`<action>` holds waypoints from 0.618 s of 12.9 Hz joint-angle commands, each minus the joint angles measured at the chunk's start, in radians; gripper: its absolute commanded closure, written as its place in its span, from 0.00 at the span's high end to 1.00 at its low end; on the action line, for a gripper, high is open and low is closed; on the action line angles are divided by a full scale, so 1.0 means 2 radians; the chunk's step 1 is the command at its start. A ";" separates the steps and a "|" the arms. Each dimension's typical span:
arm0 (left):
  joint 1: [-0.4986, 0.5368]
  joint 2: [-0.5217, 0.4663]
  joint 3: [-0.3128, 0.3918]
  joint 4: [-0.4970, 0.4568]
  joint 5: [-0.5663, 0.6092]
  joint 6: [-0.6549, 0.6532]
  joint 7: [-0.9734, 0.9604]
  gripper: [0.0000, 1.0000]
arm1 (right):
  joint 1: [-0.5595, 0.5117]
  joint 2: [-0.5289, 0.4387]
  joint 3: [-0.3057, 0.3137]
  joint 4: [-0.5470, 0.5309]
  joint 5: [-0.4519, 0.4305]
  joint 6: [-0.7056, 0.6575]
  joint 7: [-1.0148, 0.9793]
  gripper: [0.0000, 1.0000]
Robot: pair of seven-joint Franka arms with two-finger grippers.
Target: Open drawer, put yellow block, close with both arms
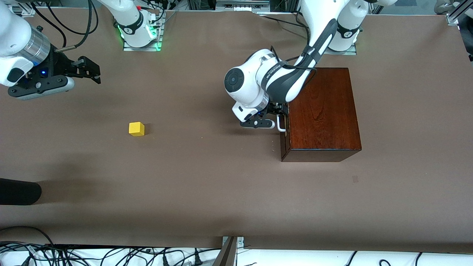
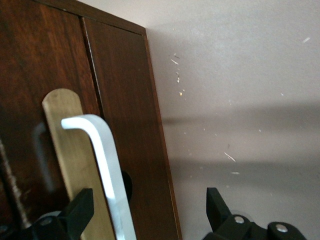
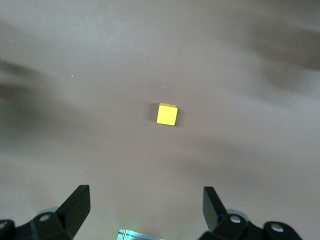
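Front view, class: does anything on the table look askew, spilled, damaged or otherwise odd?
Nothing stands out. The wooden box sits flat with its drawer shut, the open left gripper straddling its white handle. The yellow block rests on the table, intact. The open right gripper waits above the table.

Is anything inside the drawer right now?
Cannot be seen: the drawer sits shut in the wooden box. The left gripper has open jaws around its white handle. The yellow block lies on the table.

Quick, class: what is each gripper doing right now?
Left gripper: open, fingers either side of the drawer handle, not clamped.
Right gripper: open, empty, over the table, block in its view.
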 commanded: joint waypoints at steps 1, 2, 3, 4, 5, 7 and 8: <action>-0.003 0.007 -0.001 -0.002 0.023 0.012 -0.022 1.00 | -0.002 0.006 0.002 0.013 -0.005 -0.005 -0.002 1.00; -0.004 0.007 -0.001 -0.002 0.023 0.016 -0.024 1.00 | -0.002 0.006 0.002 0.013 -0.005 -0.005 -0.002 1.00; -0.004 0.011 -0.001 -0.001 0.023 0.022 -0.026 1.00 | -0.002 0.006 0.002 0.013 -0.005 -0.004 -0.002 1.00; -0.004 0.011 -0.001 -0.002 0.021 0.036 -0.037 1.00 | -0.002 0.006 0.002 0.013 -0.005 -0.005 -0.002 1.00; -0.006 0.012 -0.002 0.001 0.016 0.048 -0.053 1.00 | -0.002 0.006 0.002 0.013 -0.005 -0.004 -0.002 1.00; -0.006 0.015 -0.005 0.002 0.009 0.085 -0.065 1.00 | -0.002 0.006 0.002 0.013 -0.005 -0.004 -0.002 1.00; -0.006 0.017 -0.005 0.005 -0.013 0.093 -0.065 1.00 | -0.002 0.006 0.002 0.013 -0.005 -0.004 -0.002 1.00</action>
